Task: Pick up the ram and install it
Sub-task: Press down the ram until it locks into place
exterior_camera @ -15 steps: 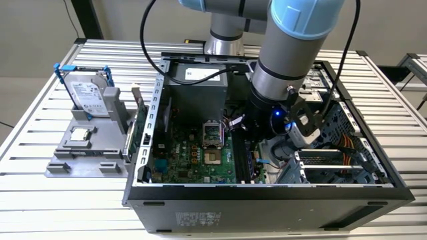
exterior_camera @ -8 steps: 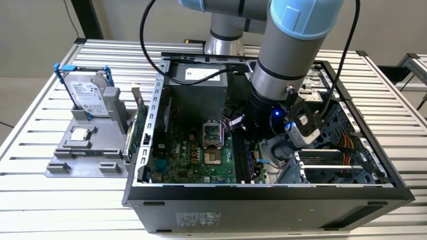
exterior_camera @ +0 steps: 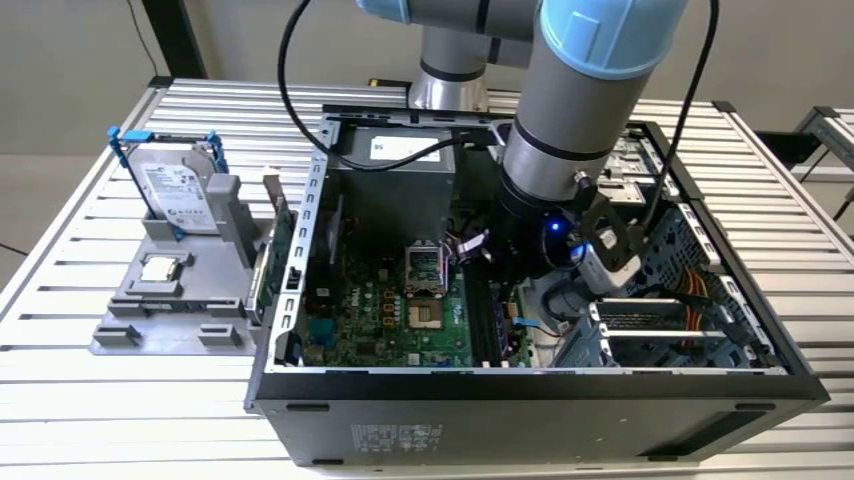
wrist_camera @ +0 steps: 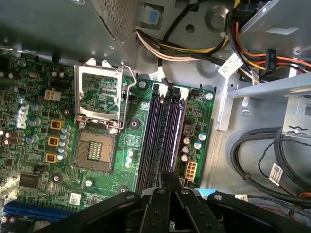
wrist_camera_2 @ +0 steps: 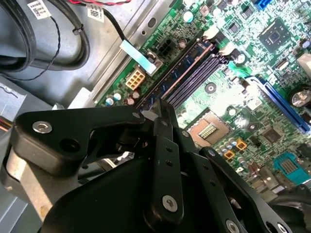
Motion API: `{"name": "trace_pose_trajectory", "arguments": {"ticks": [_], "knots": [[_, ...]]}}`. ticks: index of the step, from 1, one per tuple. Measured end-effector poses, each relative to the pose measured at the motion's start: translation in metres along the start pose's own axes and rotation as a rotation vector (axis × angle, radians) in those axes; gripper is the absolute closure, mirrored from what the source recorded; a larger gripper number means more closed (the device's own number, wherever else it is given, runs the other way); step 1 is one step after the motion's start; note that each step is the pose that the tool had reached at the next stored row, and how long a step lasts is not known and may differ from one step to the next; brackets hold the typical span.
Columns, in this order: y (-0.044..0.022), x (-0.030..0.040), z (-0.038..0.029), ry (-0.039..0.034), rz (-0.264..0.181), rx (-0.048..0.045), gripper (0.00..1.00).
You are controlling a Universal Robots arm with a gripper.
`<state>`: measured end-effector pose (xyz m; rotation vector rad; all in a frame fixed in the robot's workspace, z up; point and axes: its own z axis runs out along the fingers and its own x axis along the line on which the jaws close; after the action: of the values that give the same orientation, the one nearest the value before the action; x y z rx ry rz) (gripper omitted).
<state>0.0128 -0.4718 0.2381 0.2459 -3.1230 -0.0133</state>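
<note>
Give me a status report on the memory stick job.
Hand down inside the computer case, just above the memory slots. Can't tell if it holds the memory stick. Black cables lie beside the slots, none across them.

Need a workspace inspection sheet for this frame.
Surface: slatted metal table, open PC case on it.
Job's things: memory slots under the gripper; ram seated or not, cannot tell.
Clutter: hard drive and processor chip in grey holder, exterior view's left.
Grippers: gripper low inside case, above slots.
Cables: black cables and coloured wires beside motherboard.
Surroundings: second slatted table, exterior view's right.
</note>
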Motion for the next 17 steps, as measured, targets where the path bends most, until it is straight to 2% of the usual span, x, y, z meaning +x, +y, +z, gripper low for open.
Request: {"name": "trace_pose_trajectory", "arguments": {"ticks": [17], "knots": [[0.0000, 0.0000, 0.0000, 0.0016, -0.174, 0.0015, 1.00]]}}
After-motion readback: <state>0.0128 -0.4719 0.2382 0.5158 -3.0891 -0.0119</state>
